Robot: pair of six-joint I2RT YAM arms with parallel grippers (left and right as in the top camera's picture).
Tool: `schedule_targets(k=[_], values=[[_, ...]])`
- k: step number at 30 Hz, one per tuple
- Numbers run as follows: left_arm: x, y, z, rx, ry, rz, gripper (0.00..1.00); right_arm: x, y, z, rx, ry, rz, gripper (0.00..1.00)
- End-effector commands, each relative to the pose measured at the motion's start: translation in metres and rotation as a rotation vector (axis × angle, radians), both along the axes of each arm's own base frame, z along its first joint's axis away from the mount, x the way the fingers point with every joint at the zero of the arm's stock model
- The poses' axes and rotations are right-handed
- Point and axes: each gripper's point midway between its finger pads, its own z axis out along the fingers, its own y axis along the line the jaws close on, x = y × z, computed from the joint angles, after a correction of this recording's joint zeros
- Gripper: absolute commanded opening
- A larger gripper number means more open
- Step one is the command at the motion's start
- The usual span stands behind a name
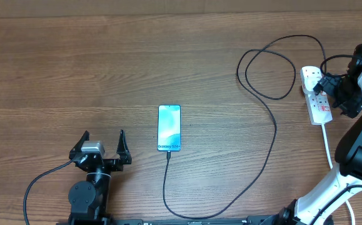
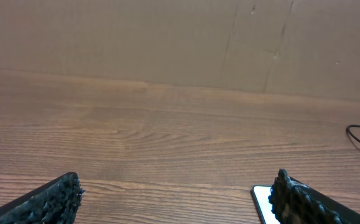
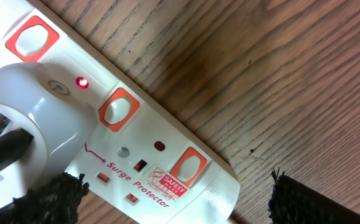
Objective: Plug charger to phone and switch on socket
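Note:
The phone (image 1: 169,128) lies face up at mid-table, its blue screen lit. The charger cable (image 1: 273,140) runs from the phone's near edge, loops along the table front, then up to a white adapter (image 3: 36,124) plugged into the socket (image 1: 319,105) at the far right. A small red light (image 3: 80,82) glows beside the adapter. My right gripper (image 1: 326,94) hovers open just above the socket (image 3: 167,168), fingers (image 3: 304,199) straddling its end. My left gripper (image 1: 102,142) stands open and empty left of the phone, whose corner (image 2: 262,198) shows by its right finger (image 2: 304,202).
The socket's thick white cord (image 1: 327,140) trails toward the front beside the right arm. Orange-red rocker switches (image 3: 119,107) line the strip. A cardboard wall (image 2: 167,43) closes the back of the wooden table (image 1: 74,75).

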Motion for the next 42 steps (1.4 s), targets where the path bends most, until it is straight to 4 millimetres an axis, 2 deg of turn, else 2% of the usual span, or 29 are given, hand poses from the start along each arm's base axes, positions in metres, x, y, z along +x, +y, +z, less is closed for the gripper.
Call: schedule_targets(k=[1, 25, 30, 36, 42], values=[[0.000, 0.004, 0.001, 0.019, -0.009, 0.019, 1.00, 0.022, 0.000, 0.025, -0.010, -0.112, -0.005, 1.00], [0.000, 0.004, 0.001, 0.019, -0.009, 0.019, 1.00, 0.022, -0.001, 0.030, -0.015, -0.122, -0.005, 1.00], [0.000, 0.004, 0.001, 0.019, -0.009, 0.019, 1.00, 0.024, 0.000, 0.053, -0.038, -0.172, -0.002, 1.00], [0.000, 0.004, 0.001, 0.019, -0.009, 0.019, 1.00, 0.022, 0.000, 0.101, -0.085, -0.277, 0.000, 1.00], [0.000, 0.004, 0.001, 0.019, -0.009, 0.019, 1.00, 0.018, 0.002, 0.134, -0.119, -0.349, 0.002, 1.00]])
